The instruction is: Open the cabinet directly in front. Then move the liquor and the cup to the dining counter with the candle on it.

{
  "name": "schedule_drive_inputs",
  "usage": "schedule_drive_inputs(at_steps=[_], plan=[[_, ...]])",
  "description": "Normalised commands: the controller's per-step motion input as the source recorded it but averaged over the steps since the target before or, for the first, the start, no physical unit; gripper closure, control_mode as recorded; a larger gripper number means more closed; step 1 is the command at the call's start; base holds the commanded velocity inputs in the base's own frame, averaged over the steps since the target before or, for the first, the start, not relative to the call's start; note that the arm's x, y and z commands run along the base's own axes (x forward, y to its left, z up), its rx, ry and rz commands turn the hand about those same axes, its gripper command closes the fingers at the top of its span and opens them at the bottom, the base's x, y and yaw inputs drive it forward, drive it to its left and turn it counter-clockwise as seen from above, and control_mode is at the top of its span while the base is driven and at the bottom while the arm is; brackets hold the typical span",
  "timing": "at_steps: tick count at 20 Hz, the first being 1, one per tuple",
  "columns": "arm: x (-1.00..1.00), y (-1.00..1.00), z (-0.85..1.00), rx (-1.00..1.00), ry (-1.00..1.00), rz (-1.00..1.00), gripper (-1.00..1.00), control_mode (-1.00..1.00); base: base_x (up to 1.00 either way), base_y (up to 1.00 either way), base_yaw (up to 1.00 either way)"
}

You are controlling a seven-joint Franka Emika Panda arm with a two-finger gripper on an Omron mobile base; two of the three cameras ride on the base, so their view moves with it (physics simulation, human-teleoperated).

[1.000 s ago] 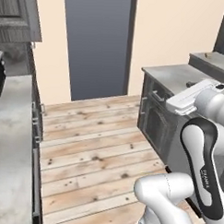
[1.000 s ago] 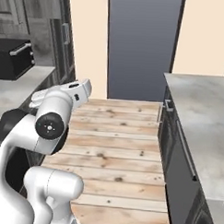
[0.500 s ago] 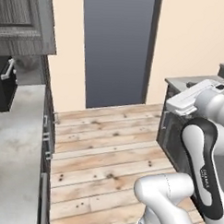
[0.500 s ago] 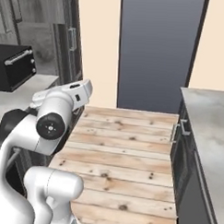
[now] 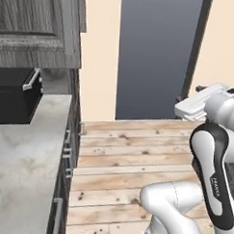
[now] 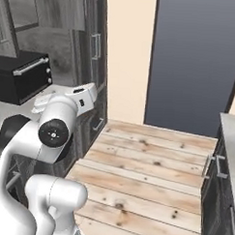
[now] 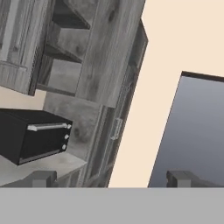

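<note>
Your gripper (image 7: 109, 179) has its jaws wide open and holds nothing, and the cabinet (image 7: 52, 43) sits up high, off to its left side.

A pale plank floor (image 5: 132, 153) was laid between dark grey base units; a cream wall (image 6: 127, 57) was broken by a tall slate-grey doorway (image 5: 155, 53); a black microwave (image 5: 13, 97) was set on a light marble counter (image 5: 25, 163).
</note>
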Motion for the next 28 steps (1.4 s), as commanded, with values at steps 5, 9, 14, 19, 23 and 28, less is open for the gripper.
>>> schedule_drive_inputs(at_steps=[5, 9, 14, 19, 23, 28], plan=[[0.00, 0.00, 0.00, 0.00, 0.00, 0.00, -1.00, 1.00, 0.78, 0.00, 0.34], [0.00, 0.00, 0.00, 0.00, 0.00, 0.00, -1.00, 1.00, 0.84, 0.00, 0.36], [0.00, 0.00, 0.00, 0.00, 0.00, 0.00, -1.00, 1.00, 0.84, -0.01, 0.38], [0.00, 0.00, 0.00, 0.00, 0.00, 0.00, -1.00, 1.00, 0.53, -0.08, 0.41], [0.00, 0.00, 0.00, 0.00, 0.00, 0.00, -1.00, 1.00, 0.21, 0.00, 0.50], [0.00, 0.00, 0.00, 0.00, 0.00, 0.00, -1.00, 1.00, 0.03, 0.00, 0.56]])
